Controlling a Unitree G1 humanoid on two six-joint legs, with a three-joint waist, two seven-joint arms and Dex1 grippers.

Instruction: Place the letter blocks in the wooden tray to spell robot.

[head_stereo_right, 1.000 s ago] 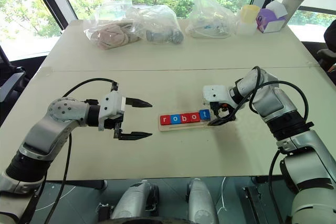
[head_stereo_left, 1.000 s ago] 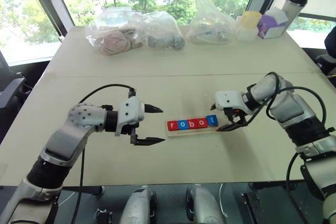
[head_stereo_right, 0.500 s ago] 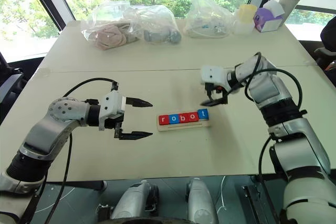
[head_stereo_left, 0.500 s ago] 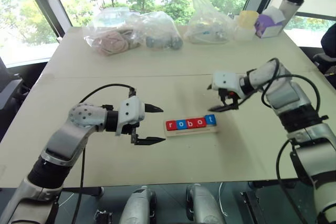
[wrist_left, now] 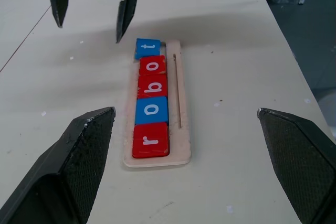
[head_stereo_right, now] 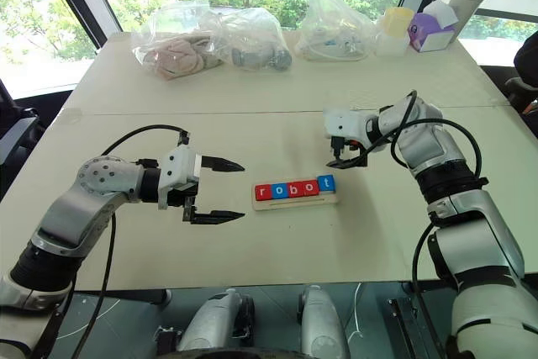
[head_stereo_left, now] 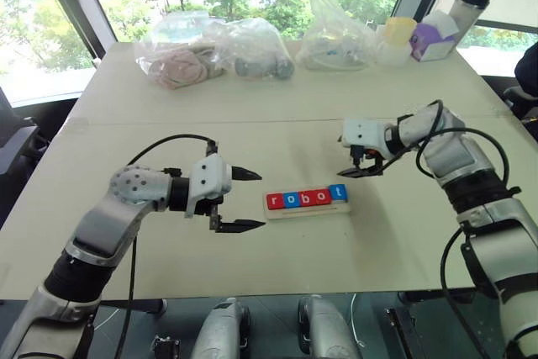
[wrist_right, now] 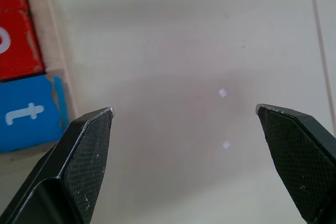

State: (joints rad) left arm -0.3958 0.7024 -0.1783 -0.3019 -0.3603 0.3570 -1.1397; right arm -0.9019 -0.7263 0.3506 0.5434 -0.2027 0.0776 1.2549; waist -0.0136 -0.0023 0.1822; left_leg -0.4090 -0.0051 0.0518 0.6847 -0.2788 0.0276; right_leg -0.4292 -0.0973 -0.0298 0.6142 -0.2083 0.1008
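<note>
The wooden tray (head_stereo_left: 313, 209) lies mid-table with the letter blocks in a row: red r (head_stereo_left: 276, 201), blue o (head_stereo_left: 291, 200), red b (head_stereo_left: 307, 198), red o (head_stereo_left: 322, 197) and blue t (head_stereo_left: 337, 192). The t sits slightly skewed at the tray's right end (wrist_left: 148, 49). My left gripper (head_stereo_left: 250, 200) hovers open just left of the tray, level with it, holding nothing. My right gripper (head_stereo_left: 360, 164) is open and empty, raised above the table a little beyond and to the right of the t block (wrist_right: 29, 113).
Several clear plastic bags (head_stereo_left: 218, 52) of items line the far side of the table. A yellow cup (head_stereo_left: 399, 33), a purple box (head_stereo_left: 433, 39) and a tumbler (head_stereo_left: 469, 7) stand at the back right. A seam (head_stereo_left: 252, 121) crosses the table.
My right gripper has lifted away from the t end of the tray and moved toward the far side, staying open. The left gripper and the blocks have not moved.
</note>
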